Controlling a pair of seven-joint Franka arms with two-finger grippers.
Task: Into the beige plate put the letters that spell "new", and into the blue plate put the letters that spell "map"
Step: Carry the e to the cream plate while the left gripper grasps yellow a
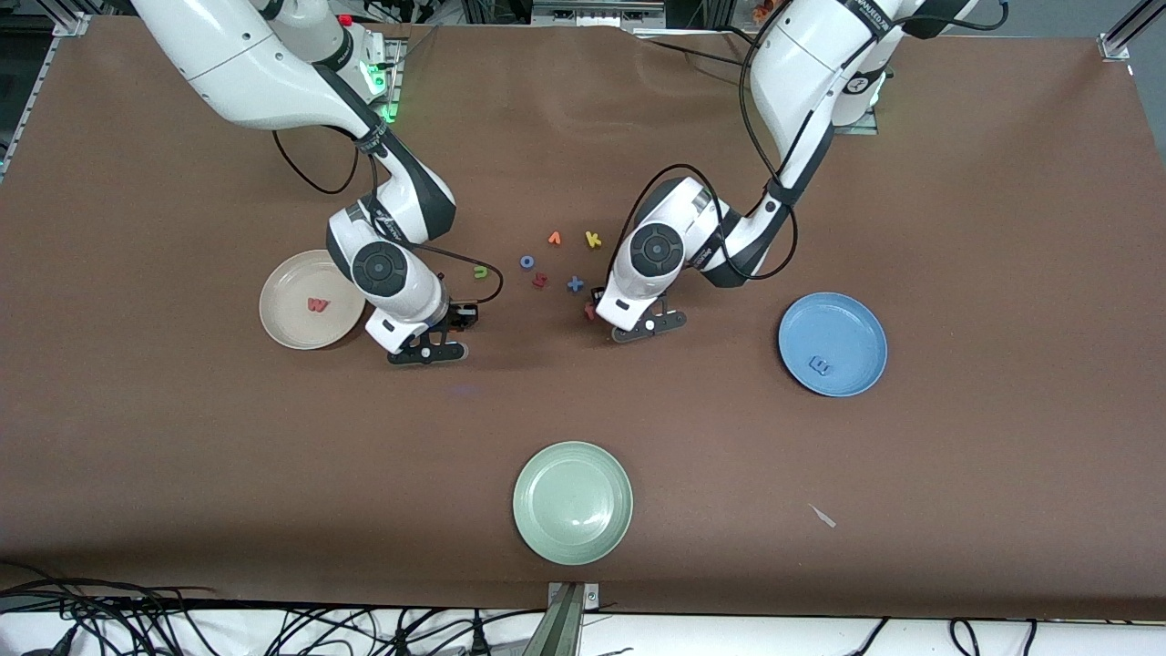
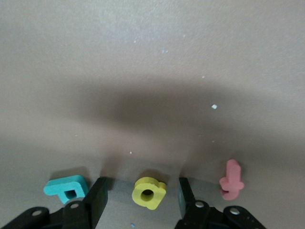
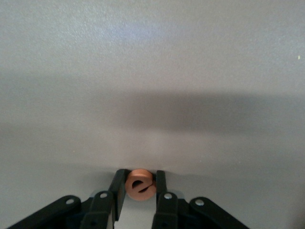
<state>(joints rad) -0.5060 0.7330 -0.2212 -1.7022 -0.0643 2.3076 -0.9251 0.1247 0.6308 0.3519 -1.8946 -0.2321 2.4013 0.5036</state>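
Front view, desk: brown desk with three plates and a small group of foam letters in the middle.
Front view, beige plate: it lies toward the right arm's end; the red-pink w lies flat in it.
Front view, blue plate: it lies toward the left arm's end; the blue m lies in it, in the part nearer to the camera.
Front view, pale green plate: nearest to the camera, nothing visible in it.
Front view, loose letters: green n, blue o, orange v, yellow k, blue x and dark red letter lie between the two arms.
Front view, right gripper: low at the desk, just beside the beige plate.
Front view, left gripper: low at the desk, beside the blue x.
Left wrist view, left gripper: fingers apart, one on each side of the yellow a, not touching it; the a lies flat.
Left wrist view, neighbours: teal p lies flat just outside one finger; a pink letter lies outside the other finger, its long axis pointing away from the gripper.
Right wrist view, right gripper: clamped on the orange e, which lies flat between the fingertips, face to the camera.
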